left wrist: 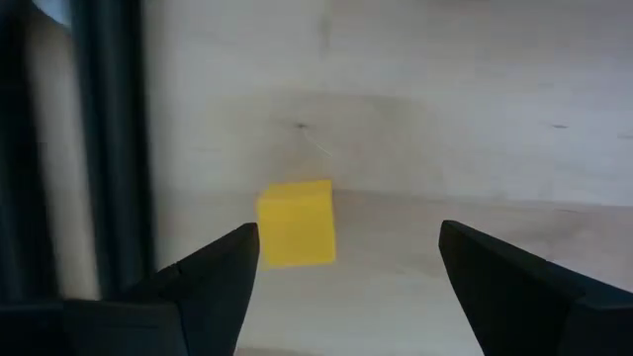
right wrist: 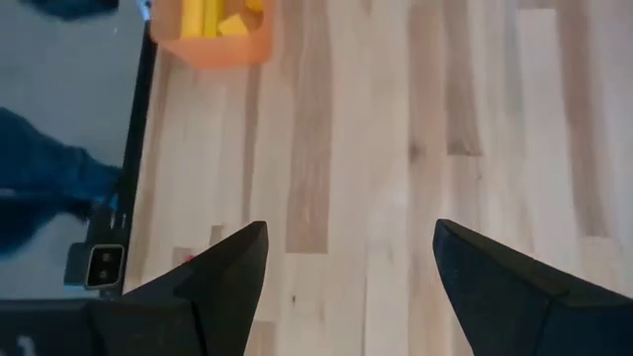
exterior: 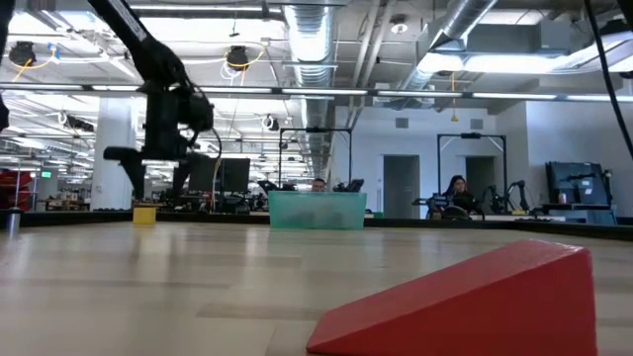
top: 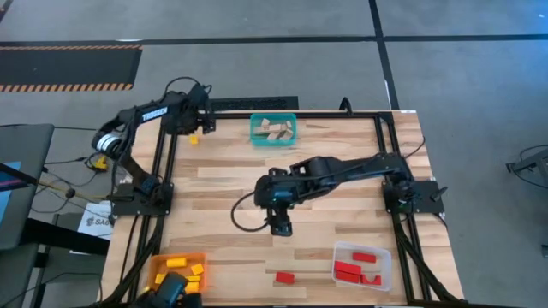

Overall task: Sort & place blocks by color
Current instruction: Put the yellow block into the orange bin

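A yellow cube (top: 193, 139) (exterior: 144, 214) (left wrist: 297, 222) rests flat on the table near the far left corner. My left gripper (top: 204, 126) (left wrist: 341, 267) hovers open just above and beside it, touching nothing. My right gripper (top: 281, 226) (right wrist: 351, 267) hangs open over bare wood at mid-table. A red block (top: 284, 277) lies near the table's near edge and shows as a red wedge (exterior: 475, 297) in the low view. Tan blocks lie in the teal bin (top: 274, 129), yellow ones in the orange bin (top: 178, 270) (right wrist: 213, 35), red ones in the clear bin (top: 362, 263).
The teal bin (exterior: 316, 210) stands at the far edge, the orange bin at the near left corner and the clear bin at the near right. A black frame rail (top: 163, 171) runs along the table's left side. A dark object (top: 171, 291) sits beside the orange bin.
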